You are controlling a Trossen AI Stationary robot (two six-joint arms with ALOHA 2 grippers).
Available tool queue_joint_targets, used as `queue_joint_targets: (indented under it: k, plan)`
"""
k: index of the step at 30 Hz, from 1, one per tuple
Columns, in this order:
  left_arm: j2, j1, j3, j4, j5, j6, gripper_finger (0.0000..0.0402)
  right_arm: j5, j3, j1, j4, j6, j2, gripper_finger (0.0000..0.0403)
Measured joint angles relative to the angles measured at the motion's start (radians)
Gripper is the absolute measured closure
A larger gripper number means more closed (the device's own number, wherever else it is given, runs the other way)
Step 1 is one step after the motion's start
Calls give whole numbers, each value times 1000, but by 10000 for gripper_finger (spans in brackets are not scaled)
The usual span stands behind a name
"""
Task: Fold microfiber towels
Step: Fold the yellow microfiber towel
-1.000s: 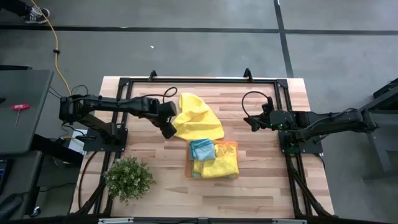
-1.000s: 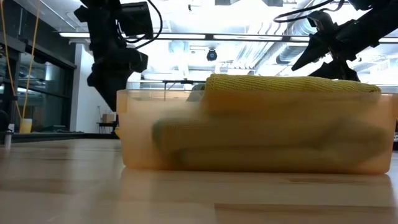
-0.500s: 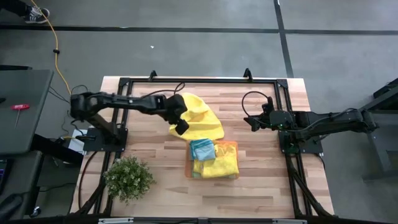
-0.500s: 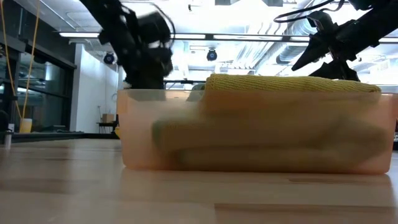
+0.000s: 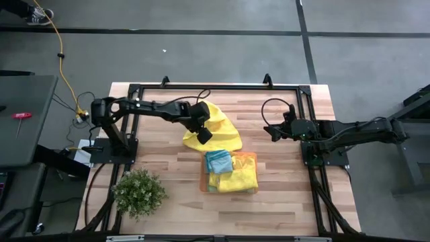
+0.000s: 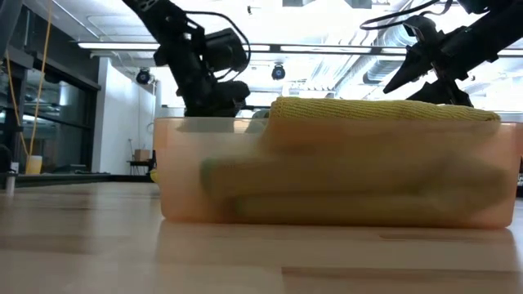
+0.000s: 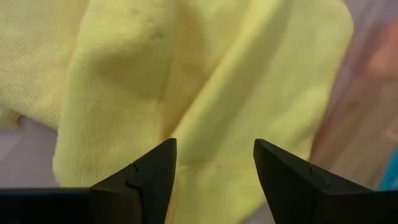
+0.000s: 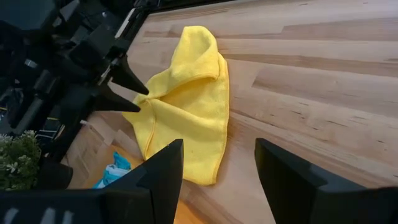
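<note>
Left gripper (image 5: 203,134) hangs open over the loose yellow towel (image 5: 220,131), fingertips spread above its rumpled near edge without holding it. That towel lies on the table (image 5: 282,195) just behind the orange tray (image 5: 254,156) of folded towels (image 5: 235,180). Right gripper (image 5: 274,132) waits open, well apart to the right.

I can read no text, label, brand, number or sign anywhere in my views, neither on the things on the table nor in the room behind it.
</note>
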State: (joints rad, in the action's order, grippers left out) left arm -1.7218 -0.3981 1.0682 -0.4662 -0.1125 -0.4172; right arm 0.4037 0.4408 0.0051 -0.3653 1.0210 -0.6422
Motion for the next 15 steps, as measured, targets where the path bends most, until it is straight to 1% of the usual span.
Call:
queue_joint_targets:
  k: [3,6,9,11,15]
  plan:
    - [0,0,20,-65,-4,45,201,-1,0,0,0,0,0,215]
    - [0,0,18,-119,55,62,204,-2,0,0,0,0,0,215]
    - [-13,0,19,-127,73,62,205,-1,0,0,0,0,0,215]
    - [-26,-1,18,-131,50,60,205,2,0,0,0,0,0,215]
    - [-71,0,18,-136,-35,53,205,7,0,0,0,0,0,215]
